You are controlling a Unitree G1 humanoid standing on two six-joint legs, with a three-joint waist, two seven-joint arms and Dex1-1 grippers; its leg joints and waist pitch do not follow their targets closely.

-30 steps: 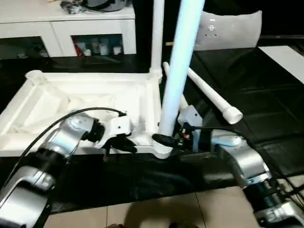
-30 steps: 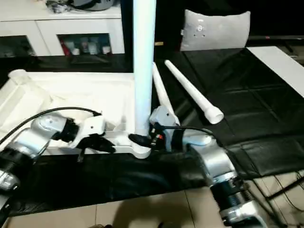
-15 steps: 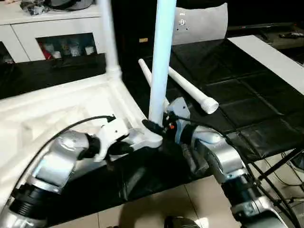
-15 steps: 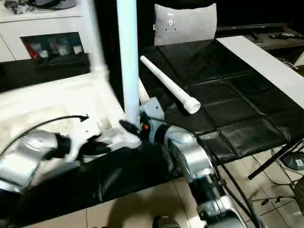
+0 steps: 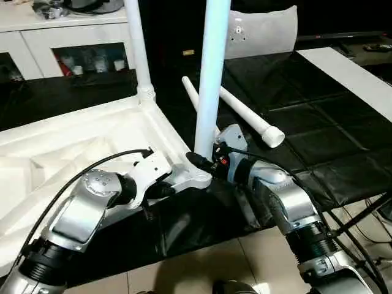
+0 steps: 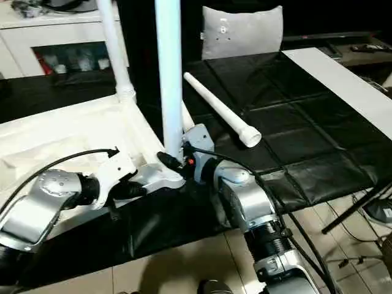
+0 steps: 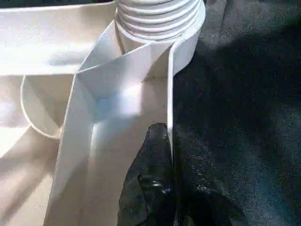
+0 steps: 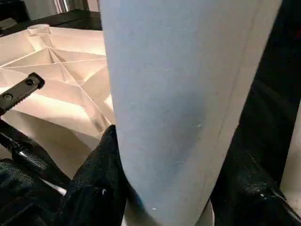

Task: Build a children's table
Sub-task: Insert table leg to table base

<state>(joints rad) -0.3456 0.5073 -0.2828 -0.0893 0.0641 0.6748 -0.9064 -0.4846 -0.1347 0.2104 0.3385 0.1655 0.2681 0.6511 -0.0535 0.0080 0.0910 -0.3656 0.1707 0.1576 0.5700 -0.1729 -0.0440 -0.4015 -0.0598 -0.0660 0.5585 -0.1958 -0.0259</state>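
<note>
The white table top (image 5: 73,144) lies upside down on the black mat (image 5: 318,122), its ribbed hollow underside facing up, and one corner points toward the robot. At that near corner a long white leg (image 5: 211,79) stands upright in its socket, and the right gripper (image 5: 202,164) has its black fingers (image 8: 91,188) wrapped around the base of that leg, one on each side, holding it about half open on the round shaft. The left gripper (image 5: 160,191) sits just beside it along the near edge of the top, and in the left wrist view its jaws are pinched narrow on the thin rim wall close to the threaded collar of the leg, one black finger (image 7: 153,155) lying inside the rim. A second leg (image 5: 138,49) stands upright at the far corner on the same side of the top. Two loose legs (image 5: 251,113) lie flat on the mat behind the right gripper, side by side. A grey cushion (image 5: 263,30) leans at the back of the mat, a flat white board (image 5: 352,73) lies along the right side, and white cabinets (image 5: 67,43) stand behind on the left.
</note>
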